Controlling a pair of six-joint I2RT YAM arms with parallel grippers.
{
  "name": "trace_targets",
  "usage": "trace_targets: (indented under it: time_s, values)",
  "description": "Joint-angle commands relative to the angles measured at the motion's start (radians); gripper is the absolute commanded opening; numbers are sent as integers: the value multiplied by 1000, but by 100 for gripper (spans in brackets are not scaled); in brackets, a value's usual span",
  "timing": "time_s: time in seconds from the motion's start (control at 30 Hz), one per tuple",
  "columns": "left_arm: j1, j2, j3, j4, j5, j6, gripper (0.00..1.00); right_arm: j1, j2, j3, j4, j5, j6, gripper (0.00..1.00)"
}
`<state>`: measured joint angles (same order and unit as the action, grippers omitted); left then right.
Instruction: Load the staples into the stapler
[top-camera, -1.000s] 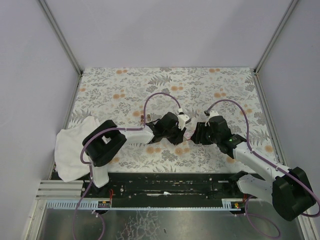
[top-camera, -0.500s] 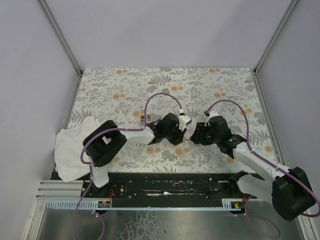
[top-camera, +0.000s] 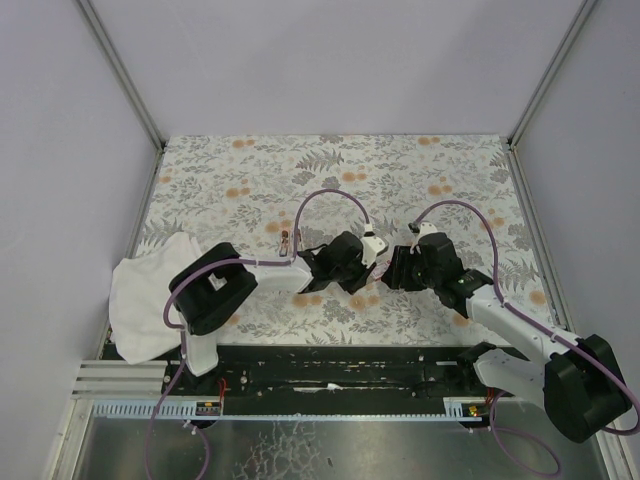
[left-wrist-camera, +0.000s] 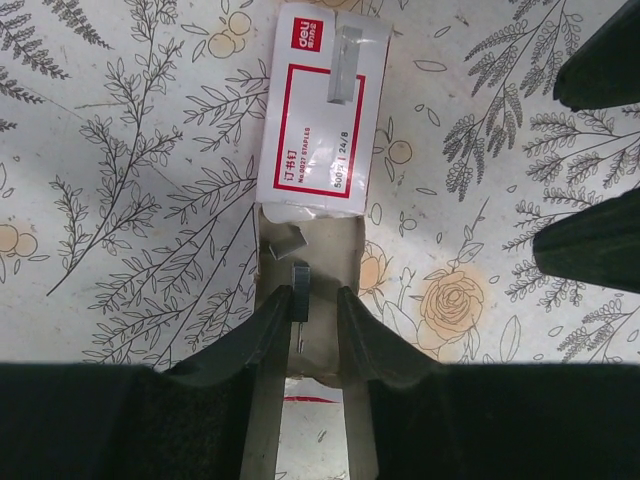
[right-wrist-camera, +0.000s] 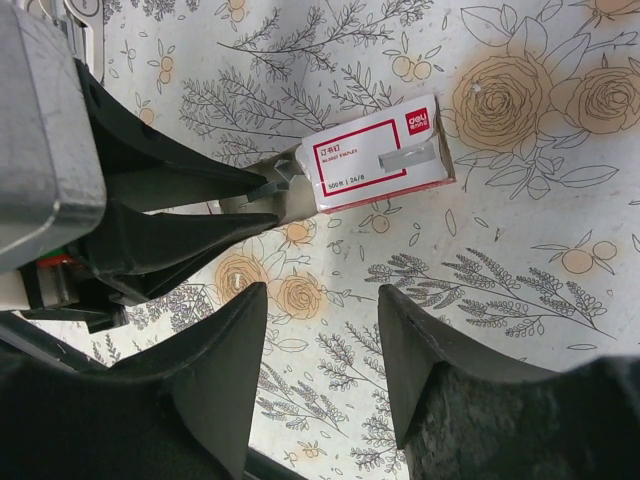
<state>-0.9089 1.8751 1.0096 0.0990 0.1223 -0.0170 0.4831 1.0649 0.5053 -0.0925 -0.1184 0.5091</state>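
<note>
One red-and-white staple box (left-wrist-camera: 322, 110), with two short staple strips (left-wrist-camera: 288, 238) in its slid-out tan tray (left-wrist-camera: 340, 250). One white cloth (top-camera: 140, 300) well left of the box. Two robot arms (top-camera: 262, 272).

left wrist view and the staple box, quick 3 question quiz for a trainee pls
1. True or false: the tan tray is slid out of the red staple box.
2. Where do the fingertips of the left pincer sit? A) clamped on the box's far end B) either side of a staple strip in the tray C) clear of the box entirely
3. Fill in: the right pincer is ___ (open/shut).
Key: 1 true; 2 B; 3 open.
</note>
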Motion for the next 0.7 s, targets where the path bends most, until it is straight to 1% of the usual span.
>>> trace_targets:
  time_s: [0.0, 0.1, 0.23, 0.4, 0.67]
  values:
    - [-18, 31, -3, -21, -40, 30, 25, -10, -33, -4, 29, -12, 8, 55]
    - [-19, 30, -6, -19, -42, 25, 24, -11, -39, -6, 27, -12, 8, 55]
    - [-19, 19, -10, -7, -52, -3, 19, -13, -45, -11, 27, -10, 9, 55]
    - [-19, -25, -39, 33, -64, -69, 14, -13, -50, -8, 26, -10, 11, 55]
    - [-17, -109, -116, 129, -47, -154, 11, -14, -69, 7, 25, -34, 45, 55]
